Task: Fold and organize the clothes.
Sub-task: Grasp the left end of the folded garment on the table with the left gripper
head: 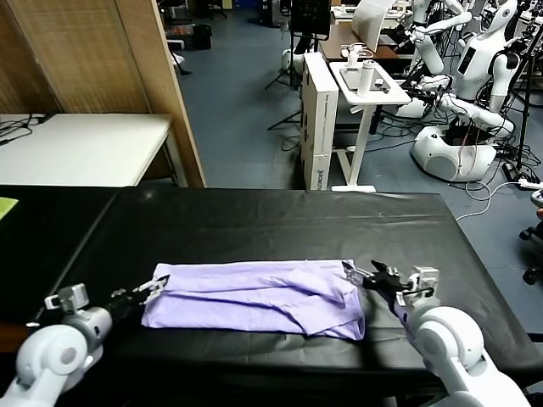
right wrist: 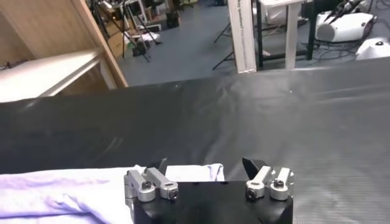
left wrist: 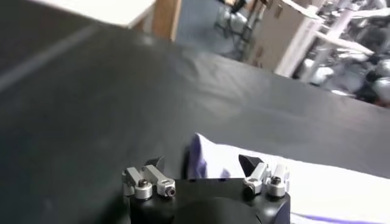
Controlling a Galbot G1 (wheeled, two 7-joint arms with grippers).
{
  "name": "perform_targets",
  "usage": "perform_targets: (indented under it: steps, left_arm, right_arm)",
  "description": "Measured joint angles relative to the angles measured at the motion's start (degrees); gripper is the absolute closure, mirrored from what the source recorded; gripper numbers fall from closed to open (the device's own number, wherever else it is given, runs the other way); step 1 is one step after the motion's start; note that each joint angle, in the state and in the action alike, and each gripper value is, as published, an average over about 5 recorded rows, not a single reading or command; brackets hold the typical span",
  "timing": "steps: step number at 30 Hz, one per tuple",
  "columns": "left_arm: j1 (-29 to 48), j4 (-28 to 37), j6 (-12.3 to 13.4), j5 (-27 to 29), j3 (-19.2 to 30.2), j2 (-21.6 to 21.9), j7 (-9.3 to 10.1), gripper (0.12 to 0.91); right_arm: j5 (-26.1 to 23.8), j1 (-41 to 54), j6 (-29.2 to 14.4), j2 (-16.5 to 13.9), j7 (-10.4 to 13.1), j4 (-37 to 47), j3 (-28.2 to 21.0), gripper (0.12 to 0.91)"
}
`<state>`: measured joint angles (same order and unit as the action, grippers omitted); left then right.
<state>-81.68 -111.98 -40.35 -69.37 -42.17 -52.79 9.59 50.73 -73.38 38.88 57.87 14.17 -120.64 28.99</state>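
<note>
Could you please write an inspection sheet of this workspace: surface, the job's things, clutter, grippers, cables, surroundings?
Surface: black table, covered by a dark cloth.
Job's things: lavender T-shirt, folded into a long band near the front edge, plain side up, some wrinkles.
Clutter: a yellow-green corner at the table's far left edge; what it is cannot be told.
Grippers: left gripper open at the shirt's left end; right gripper open at its right end. Neither holds the cloth.
Cables: white cable on the floor to the right.
Surroundings: white side table, wooden panel, rolling stand, other white robots.
</note>
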Motion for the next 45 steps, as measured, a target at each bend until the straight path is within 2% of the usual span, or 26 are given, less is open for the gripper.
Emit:
perform_targets:
  steps: [18,22,25,27,36,39,45]
  left_arm:
    - [-0.13,1.18,-1.32,-1.67,0.1,-1.95,-1.28,0.123]
    - [0.04,1.09,-1.45,-1.43,0.43,-2.42,-1.28,0.147]
    - [0.02,1.14,-1.46,-1.34,0.5,-2.51,-1.21,0.204]
    - [-0.04,1.17,-1.4,-1.31,0.5,-2.57,-1.08,0.284]
    - [-0.39,0.63,-1.33,-0.88,0.61,-2.94,-0.69,0.816]
    - [-0.39,0.14,-0.64,0.38,0.59,-3.0,-0.64,0.868]
    - [-0.42,-0.53,3.19,7.3,-0.34,-2.0,-1.81,0.858]
  right_arm:
    - [-0.33,-0.38,0.21,0.59,0.11,-0.21,-0.6,0.118]
    - [-0.38,-0.4,0.22,0.65,0.12,-0.22,-0.69,0.118]
    - [-0.44,-0.45,0.22,0.7,0.14,-0.22,-0.72,0.118]
    - [-0.49,-0.48,0.22,0.76,0.16,-0.22,-0.74,0.118]
    - [-0.98,-0.91,0.17,1.33,0.21,-0.23,-0.74,0.118]
    - [-1.1,-1.14,0.11,1.61,0.21,-0.23,-0.45,0.118]
    - [-1.41,-1.36,-0.08,2.11,0.2,-0.12,-0.01,0.118]
